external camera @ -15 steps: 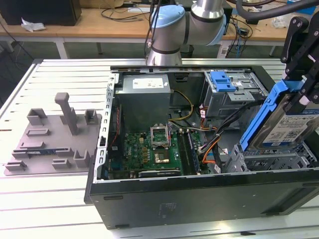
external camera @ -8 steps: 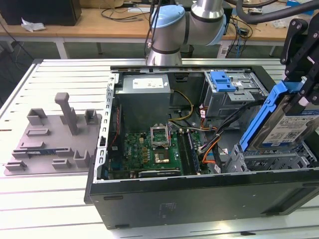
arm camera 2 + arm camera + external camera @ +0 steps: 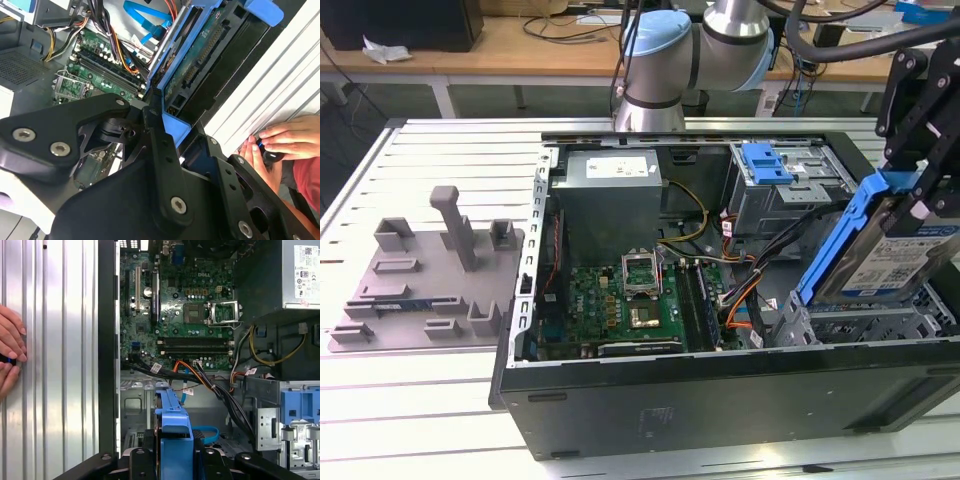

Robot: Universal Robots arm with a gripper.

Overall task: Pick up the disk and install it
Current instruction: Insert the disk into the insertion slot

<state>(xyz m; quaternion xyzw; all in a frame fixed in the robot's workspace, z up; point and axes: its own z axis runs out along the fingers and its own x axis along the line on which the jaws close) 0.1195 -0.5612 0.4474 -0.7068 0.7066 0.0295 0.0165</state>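
Blue-bracketed disk (image 3: 903, 262) pinched in claw (image 3: 918, 196), tilted over open case (image 3: 720, 400) (motherboard (image 3: 620, 300), power supply (image 3: 610, 190) inside).

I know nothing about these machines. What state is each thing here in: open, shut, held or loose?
gripper: shut on the disk.
disk: held, tilted over the case's drive end, not yet seated.
computer case: lying on its side, side panel off, open.
CPU socket: cover flipped open.
hand: resting on the table beside the case.
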